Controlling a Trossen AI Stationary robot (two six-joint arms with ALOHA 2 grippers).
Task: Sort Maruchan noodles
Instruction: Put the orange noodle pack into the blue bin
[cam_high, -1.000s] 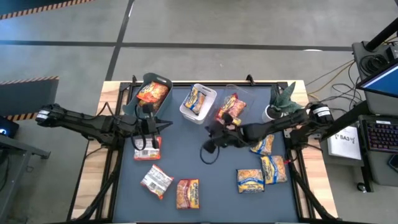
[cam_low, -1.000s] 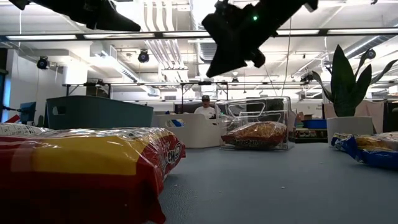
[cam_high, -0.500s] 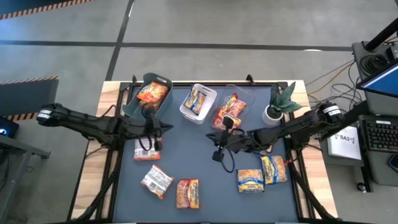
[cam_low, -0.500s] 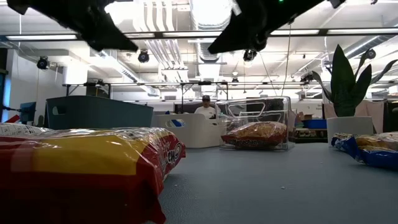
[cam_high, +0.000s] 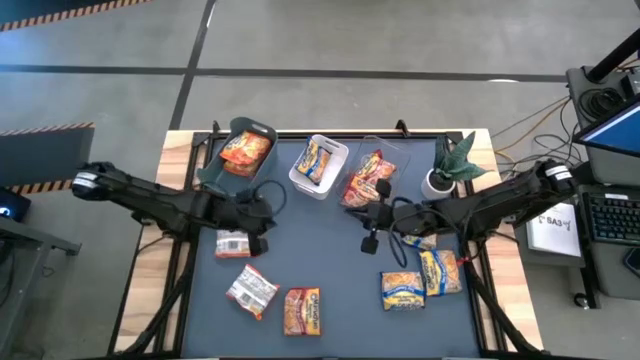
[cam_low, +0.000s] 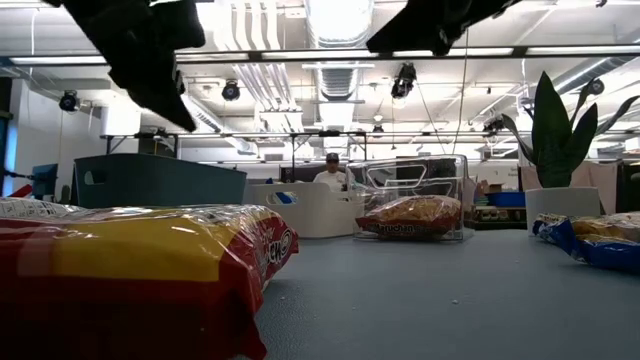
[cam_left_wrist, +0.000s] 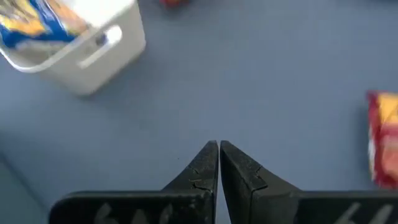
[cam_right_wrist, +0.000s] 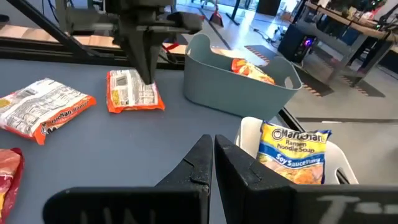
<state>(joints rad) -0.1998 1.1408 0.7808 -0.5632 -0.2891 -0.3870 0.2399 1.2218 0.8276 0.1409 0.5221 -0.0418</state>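
Maruchan noodle packets lie flat on the blue-grey table: an orange-white one (cam_high: 232, 243) at the left, two (cam_high: 250, 290) (cam_high: 303, 312) near the front, blue-yellow ones (cam_high: 403, 290) (cam_high: 440, 270) at the right. My left gripper (cam_high: 262, 217) hangs shut and tipped downward just right of the orange-white packet (cam_right_wrist: 134, 90), holding nothing. My right gripper (cam_high: 366, 222) is shut in mid-table, in front of the clear bin (cam_high: 372, 172), also with nothing in it. In the wrist views both finger pairs (cam_left_wrist: 217, 163) (cam_right_wrist: 211, 158) are closed over bare table.
Along the far edge stand a grey-green bin (cam_high: 240, 150) with an orange packet, a white bin (cam_high: 318, 163) with a blue-yellow packet (cam_right_wrist: 295, 155), and the clear bin with a red one. A potted plant (cam_high: 452, 165) stands far right. A person (cam_low: 330, 175) sits beyond the table.
My left gripper has sunk, tipped its fingers downward and shifted a little toward the table's front. My right gripper has drawn back toward the table's right edge and risen slightly. Both stayed shut; no packet moved.
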